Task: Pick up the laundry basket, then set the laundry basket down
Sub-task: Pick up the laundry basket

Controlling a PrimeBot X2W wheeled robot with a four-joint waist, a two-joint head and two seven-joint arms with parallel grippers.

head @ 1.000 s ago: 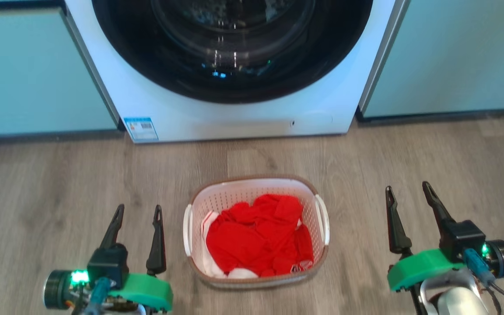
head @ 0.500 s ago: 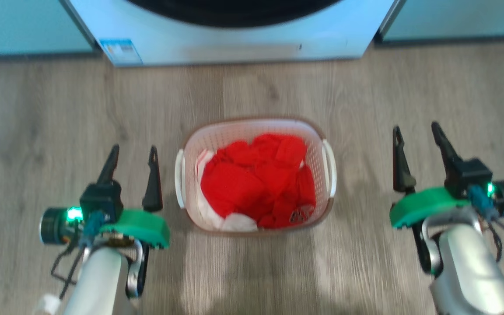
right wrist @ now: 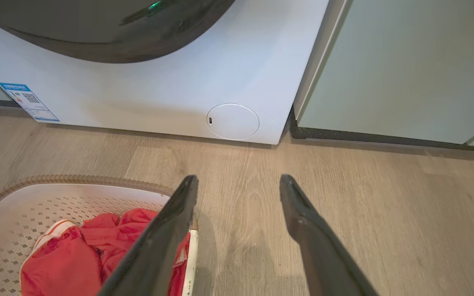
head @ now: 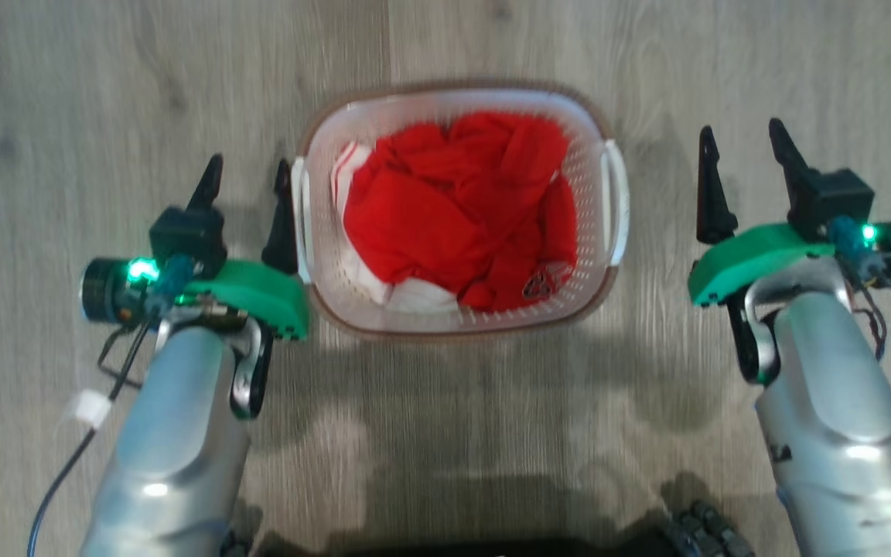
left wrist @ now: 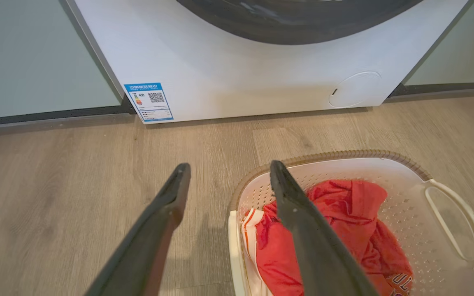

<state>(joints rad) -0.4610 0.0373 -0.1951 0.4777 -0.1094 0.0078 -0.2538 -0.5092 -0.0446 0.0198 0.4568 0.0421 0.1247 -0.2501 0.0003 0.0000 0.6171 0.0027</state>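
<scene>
The left gripper (head: 249,162), two long dark tapering fingers on a green plastic wrist shell (head: 256,290), sits at the middle left of the head view. Its fingers point up the frame and are spread apart with nothing between them. The rounded silver-grey left forearm (head: 175,433) rises from the lower left corner. The right gripper (head: 740,128), of the same build, stands at the upper right, slightly higher in the frame, jaws likewise parted and empty. The silver-grey right forearm (head: 832,410) comes up from the lower right. In each wrist view the two fingers fork upward from the bottom edge with a clear gap.
</scene>
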